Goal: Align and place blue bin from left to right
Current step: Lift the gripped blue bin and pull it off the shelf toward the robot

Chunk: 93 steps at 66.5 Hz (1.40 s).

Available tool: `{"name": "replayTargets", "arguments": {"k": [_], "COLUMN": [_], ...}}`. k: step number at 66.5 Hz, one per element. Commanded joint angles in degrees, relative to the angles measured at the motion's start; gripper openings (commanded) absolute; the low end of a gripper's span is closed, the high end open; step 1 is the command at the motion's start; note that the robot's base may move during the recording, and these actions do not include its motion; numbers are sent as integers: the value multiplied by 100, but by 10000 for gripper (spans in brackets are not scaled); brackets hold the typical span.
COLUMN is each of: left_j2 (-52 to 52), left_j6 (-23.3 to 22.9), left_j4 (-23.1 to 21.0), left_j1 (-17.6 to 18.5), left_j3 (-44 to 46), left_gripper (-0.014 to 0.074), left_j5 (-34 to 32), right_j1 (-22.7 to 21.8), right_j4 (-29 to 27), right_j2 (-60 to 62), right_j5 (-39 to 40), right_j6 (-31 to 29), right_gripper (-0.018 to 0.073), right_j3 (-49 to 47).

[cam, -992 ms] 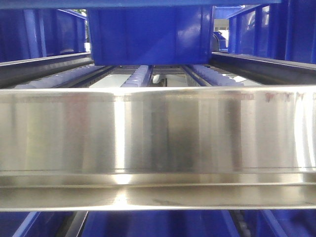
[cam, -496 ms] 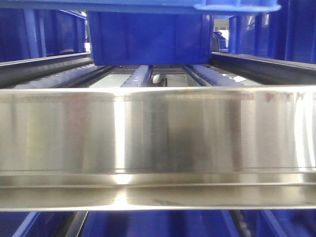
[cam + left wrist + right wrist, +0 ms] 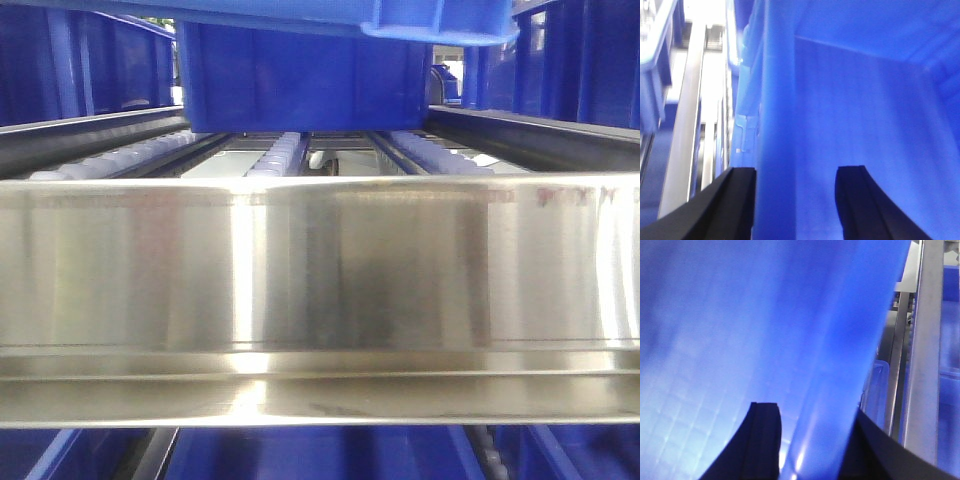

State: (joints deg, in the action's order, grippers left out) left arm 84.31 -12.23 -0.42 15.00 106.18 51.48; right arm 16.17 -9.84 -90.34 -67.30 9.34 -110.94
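A blue bin [image 3: 300, 80] stands at the back of the roller lane, its smooth front wall facing me. The flanged rim [image 3: 440, 20] of a nearer, lighter blue bin juts out across the top right. In the left wrist view my left gripper [image 3: 796, 170] straddles the nearer bin's side wall [image 3: 775, 100]. One finger touches the outside; the inner one stands apart from the wall, so the gripper is open. My right gripper [image 3: 812, 410] straddles the opposite wall [image 3: 830, 340], which fills the space between its fingers. Both wrist views are blurred.
A broad steel rail [image 3: 320, 280] crosses the front of the shelf. Roller tracks [image 3: 280, 155] run back under the bin. More blue bins stand at left [image 3: 100, 60], at right [image 3: 590, 60] and below [image 3: 320, 455]. Metal rack rails flank the bin [image 3: 685, 125] [image 3: 925, 340].
The flanged rim at the top right has come down and leftward into the front view. The back bin's front wall and bottom edge stay where they were.
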Motion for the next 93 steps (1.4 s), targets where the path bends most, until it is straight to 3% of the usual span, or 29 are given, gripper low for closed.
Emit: {"name": "replayTargets", "arguments": {"k": [1,93], "left_j2": [-175,-175], "left_j6": [158,158], "left_j4": [-336,-336], "left_j1": [77,77], "left_j3": [98,98], "left_gripper": [-111,-111], "left_j5": [-813,-822], "right_j1": [-9,-9], "right_j4": [-152,-152], "right_j2": [97,87], "right_j5": [392,392], "right_j6": [-35,-35], "right_gripper": [-69,-69], "right_j3": [-101,-101]}}
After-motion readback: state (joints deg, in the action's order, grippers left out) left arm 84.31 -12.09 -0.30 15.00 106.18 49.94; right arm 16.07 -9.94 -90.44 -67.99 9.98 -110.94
